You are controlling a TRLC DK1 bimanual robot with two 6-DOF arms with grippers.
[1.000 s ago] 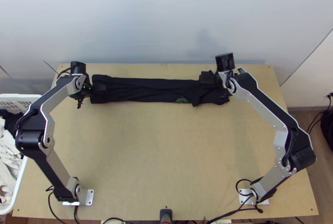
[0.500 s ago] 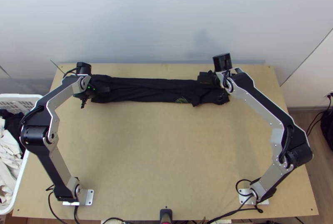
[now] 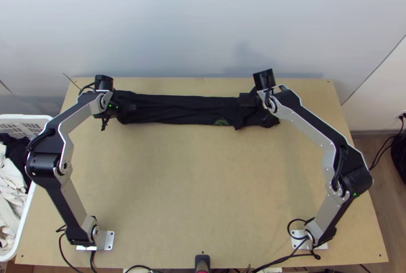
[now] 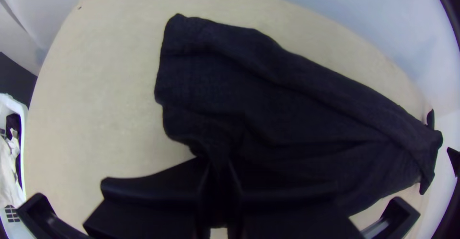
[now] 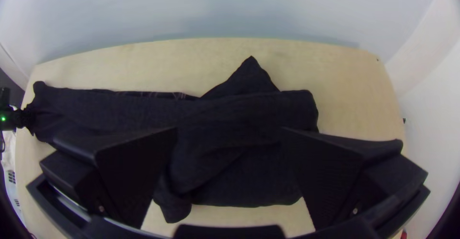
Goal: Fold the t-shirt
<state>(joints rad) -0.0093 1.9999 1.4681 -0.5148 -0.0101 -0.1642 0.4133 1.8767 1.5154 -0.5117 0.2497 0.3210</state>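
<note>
- The pale wooden table (image 3: 203, 186) stands against the wall, an arm mounted at each near corner.
- A white basket (image 3: 25, 117) sits beside its left edge, heaped with clothes (image 3: 10, 202) (somebody's laundry pile, by the look of it).
- The black t-shirt (image 3: 182, 109) lies along the far side as a long, narrow folded strip, rumpled at its right end.
- The left gripper (image 3: 133, 106) has the strip's left end pinched between its fingers, covering part of it from above.
- The right gripper (image 3: 247, 99) is over the right end, fingers wide apart, partly hiding the cloth.
- A small green print (image 3: 221, 122) shows near that end.
</note>
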